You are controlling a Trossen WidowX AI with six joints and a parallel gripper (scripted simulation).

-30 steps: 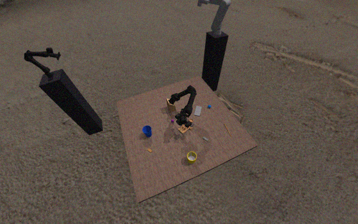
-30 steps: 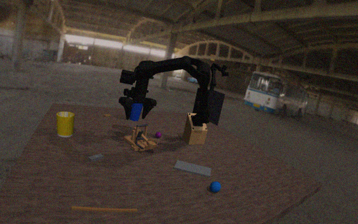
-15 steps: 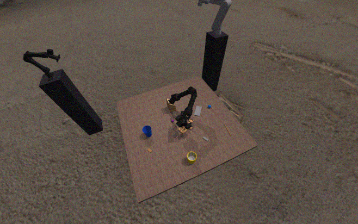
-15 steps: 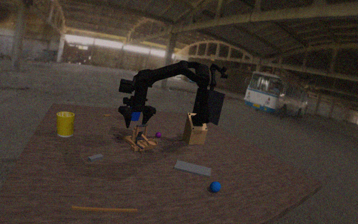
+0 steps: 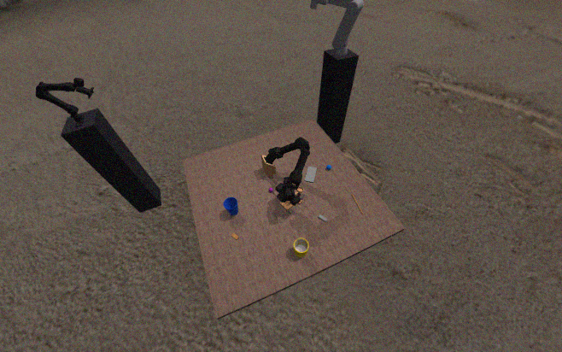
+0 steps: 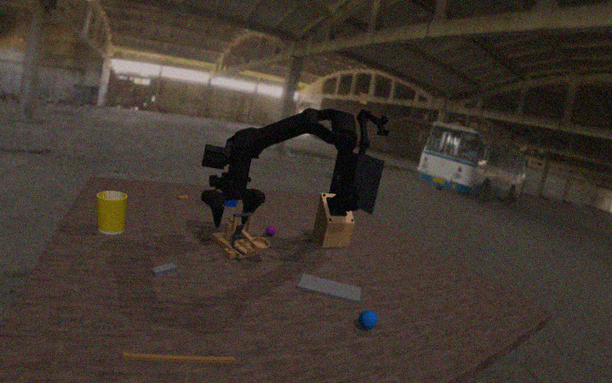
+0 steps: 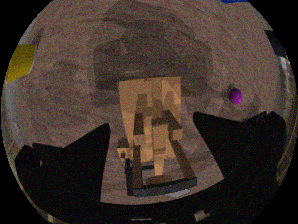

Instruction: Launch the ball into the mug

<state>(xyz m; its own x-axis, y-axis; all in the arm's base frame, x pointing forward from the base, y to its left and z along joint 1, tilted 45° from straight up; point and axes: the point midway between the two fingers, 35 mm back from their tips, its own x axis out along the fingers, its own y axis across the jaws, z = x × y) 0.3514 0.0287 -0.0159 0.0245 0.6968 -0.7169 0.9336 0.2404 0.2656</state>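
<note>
The wooden catapult stands near the middle of the brown board. My gripper is open and empty, and hangs just above the catapult with a finger on each side of it. A small purple ball lies on the board close beside the catapult. The yellow mug stands upright nearer the board's front edge. A blue ball lies farther off, to the right of the arm's base.
A blue cup stands left of the catapult. A grey slab, a small grey block, a wooden stick and an orange block lie around. The arm stands on a wooden box.
</note>
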